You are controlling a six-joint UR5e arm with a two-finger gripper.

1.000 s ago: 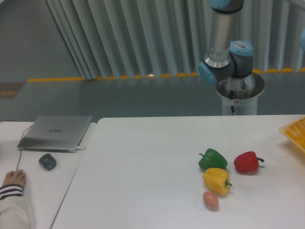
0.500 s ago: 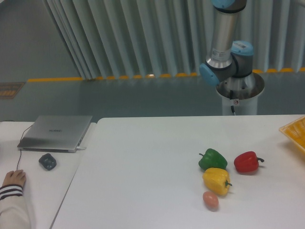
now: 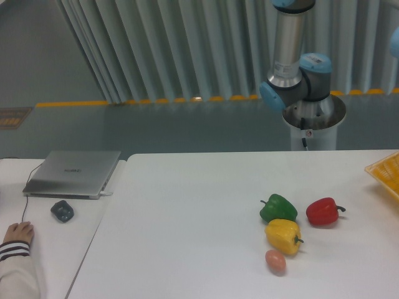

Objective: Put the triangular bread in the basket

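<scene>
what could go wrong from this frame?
1. No triangular bread shows on the table; the yellow pepper or the egg-shaped thing could be taken for it.
2. The basket is cut by the right edge, so a drop there can't be checked.
3. The hand is out of view; only the arm shows.

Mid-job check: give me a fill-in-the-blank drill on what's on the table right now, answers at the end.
1. The pepper lying between the green pepper and the small egg-shaped thing is ____.
2. The yellow basket shows only in part at the table's ____ edge in the picture.
3. The closed laptop sits on the side table; the dark mouse lies just in ____ of it.
4. The red pepper lies to the picture's ____ of the green one.

Answers: yellow; right; front; right
</scene>
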